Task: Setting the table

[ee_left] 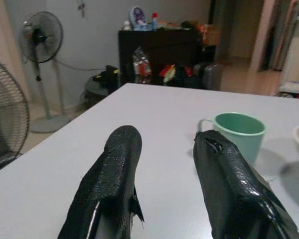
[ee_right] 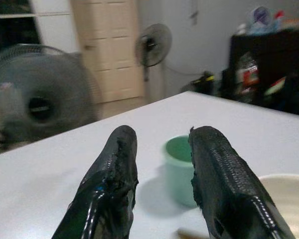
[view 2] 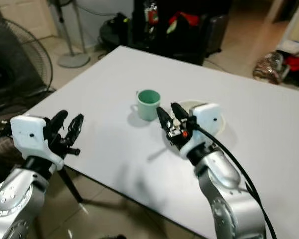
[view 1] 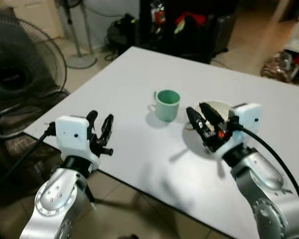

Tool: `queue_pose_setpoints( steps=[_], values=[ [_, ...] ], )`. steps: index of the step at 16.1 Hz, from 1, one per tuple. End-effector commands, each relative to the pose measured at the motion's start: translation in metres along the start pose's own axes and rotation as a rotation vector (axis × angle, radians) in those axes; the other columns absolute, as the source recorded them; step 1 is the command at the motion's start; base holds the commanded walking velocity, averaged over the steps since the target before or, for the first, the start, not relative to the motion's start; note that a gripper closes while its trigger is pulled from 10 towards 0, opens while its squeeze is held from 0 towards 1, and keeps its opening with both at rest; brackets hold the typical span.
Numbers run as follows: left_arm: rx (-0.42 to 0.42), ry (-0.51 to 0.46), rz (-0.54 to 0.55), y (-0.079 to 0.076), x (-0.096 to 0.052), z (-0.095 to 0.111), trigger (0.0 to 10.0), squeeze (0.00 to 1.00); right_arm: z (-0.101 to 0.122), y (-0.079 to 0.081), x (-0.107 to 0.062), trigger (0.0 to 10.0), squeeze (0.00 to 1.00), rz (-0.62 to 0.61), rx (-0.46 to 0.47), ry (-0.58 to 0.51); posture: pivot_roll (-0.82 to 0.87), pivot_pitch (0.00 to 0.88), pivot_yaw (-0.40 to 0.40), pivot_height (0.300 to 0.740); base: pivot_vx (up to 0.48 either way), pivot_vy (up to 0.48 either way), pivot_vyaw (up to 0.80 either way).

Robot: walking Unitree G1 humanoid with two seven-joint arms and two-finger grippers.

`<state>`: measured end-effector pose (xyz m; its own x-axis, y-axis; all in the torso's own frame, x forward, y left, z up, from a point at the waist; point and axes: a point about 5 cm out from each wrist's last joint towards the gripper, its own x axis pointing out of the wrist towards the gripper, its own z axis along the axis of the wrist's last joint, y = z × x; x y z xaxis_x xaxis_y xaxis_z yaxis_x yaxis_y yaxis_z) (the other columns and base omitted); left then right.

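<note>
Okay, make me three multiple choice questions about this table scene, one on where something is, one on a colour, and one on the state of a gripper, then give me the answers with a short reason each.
1. Where does the mug stand on the table?
A. Beside the bowl, on the robot's left of it
B. Inside the bowl
C. At the far corner, away from the bowl

2. What colour is the mug?
A. Red
B. Green
C. Black

3. How is the right gripper?
A. Shut on the mug's handle
B. Open and holding nothing
C. Shut on the bowl's rim

Answers:
1. A: in the left eye view the mug stands upright just left of the pale bowl, apart from it.
2. B: its wall and rim are mint green in every view.
3. B: the right wrist view shows a gap between its fingers, with nothing in it; it hovers over the bowl's near side.
</note>
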<state>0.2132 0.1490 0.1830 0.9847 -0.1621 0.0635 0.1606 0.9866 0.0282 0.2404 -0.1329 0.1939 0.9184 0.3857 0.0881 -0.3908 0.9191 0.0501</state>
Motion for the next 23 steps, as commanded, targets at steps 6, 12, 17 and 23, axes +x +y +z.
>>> queue_pose_setpoints(
  steps=[6,12,17,23],
  values=[
    [0.016,0.013,-0.014,-0.001,0.000,-0.002,10.0,0.00,-0.001,-0.007,0.000,10.0,0.00,-0.048,0.004,0.005,-0.03,0.000,0.008,0.740,0.000,0.000,0.80],
    [0.006,-0.005,0.023,0.007,0.001,0.003,10.0,0.00,-0.008,0.002,-0.002,10.0,0.00,-0.020,-0.014,0.025,-0.01,0.000,0.016,0.740,0.000,0.000,0.80],
    [0.030,0.056,0.010,0.010,0.000,-0.003,10.0,0.00,-0.018,0.004,-0.007,10.0,0.00,-0.053,0.051,0.052,-0.01,0.000,0.042,0.740,0.000,0.000,0.80],
    [-0.008,0.076,0.017,0.009,0.003,-0.004,10.0,0.00,-0.021,0.005,-0.010,10.0,0.00,-0.042,0.086,0.070,-0.02,0.000,0.051,0.740,0.000,0.000,0.80]
  ],
)
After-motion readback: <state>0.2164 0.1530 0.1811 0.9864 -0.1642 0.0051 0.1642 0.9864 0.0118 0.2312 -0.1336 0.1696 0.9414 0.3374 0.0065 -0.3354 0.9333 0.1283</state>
